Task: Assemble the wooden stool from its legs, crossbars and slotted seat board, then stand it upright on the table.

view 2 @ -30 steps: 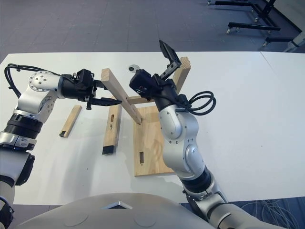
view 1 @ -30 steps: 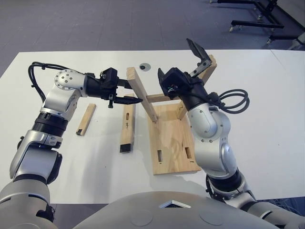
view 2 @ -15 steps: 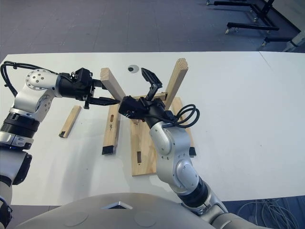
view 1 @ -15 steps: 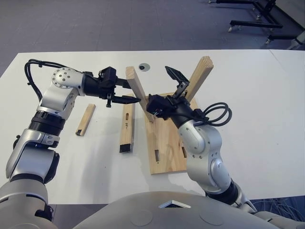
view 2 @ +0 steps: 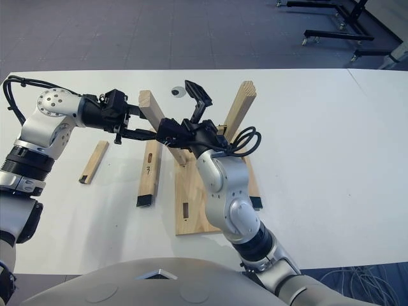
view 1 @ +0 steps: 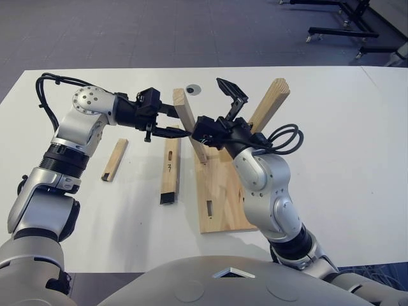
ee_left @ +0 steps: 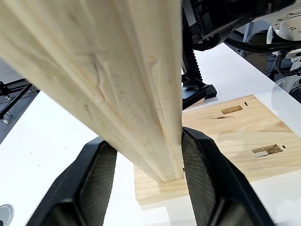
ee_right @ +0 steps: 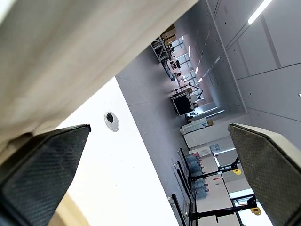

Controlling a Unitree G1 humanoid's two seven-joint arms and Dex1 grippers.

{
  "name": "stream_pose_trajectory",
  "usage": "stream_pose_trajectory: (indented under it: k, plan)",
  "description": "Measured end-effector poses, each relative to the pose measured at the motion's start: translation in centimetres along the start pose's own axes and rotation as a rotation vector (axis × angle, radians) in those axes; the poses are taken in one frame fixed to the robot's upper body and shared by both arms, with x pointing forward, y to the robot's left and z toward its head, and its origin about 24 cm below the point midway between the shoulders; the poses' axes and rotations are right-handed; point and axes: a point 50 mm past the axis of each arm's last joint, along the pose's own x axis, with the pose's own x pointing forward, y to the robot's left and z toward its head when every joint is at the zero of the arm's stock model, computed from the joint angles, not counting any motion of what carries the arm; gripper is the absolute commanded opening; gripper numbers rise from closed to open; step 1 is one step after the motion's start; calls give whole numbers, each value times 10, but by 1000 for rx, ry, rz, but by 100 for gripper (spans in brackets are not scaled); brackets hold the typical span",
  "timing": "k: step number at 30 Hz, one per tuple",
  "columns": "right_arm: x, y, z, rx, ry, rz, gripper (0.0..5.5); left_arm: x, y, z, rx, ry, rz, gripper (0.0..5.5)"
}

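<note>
Partway. Left end effector (view 1: 178, 121) clamps 1 tilted pale wooden leg (view 1: 185, 107) on the slotted wooden seat board (view 1: 224, 205); right end effector (view 1: 208, 106) gapes open alongside. Loose leg (view 1: 169, 169) and short crossbar (view 1: 115, 159) lie unfitted on the white tabletop (view 1: 344, 159).

disc: small round grey disc (view 1: 194, 89) with a dark centre, lying flat
floor: grey carpet (view 1: 115, 32)
frames: black metal frames (view 1: 331, 30) on castors, far right

- What moved?
- My right gripper (view 1: 214, 105) moved lower and swung over. It's now open by the left leg (view 1: 185, 109).
- Else?
- No.
</note>
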Motion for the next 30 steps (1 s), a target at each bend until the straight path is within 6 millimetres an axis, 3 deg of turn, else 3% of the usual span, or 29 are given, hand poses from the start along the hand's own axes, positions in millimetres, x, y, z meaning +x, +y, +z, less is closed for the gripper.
stream_pose_trajectory:
  k: [5,8,14,18,23,30]
  plan:
    - [1,-4,1,59,-6,-17,540,0,1,1,3,6,-3,202]
    - [6,-17,-3,279,-40,-63,540,0,2,3,11,8,-10,202]
    - [-11,-108,-31,706,-199,-452,540,0,4,6,23,6,0,202]
    - [-27,-141,-61,772,-225,-593,540,0,4,7,23,6,10,202]
    - [-40,-159,-125,662,-29,-665,540,-1,10,8,32,21,117,202]
    - [-38,-143,-154,680,41,-645,540,3,20,17,82,24,201,202]
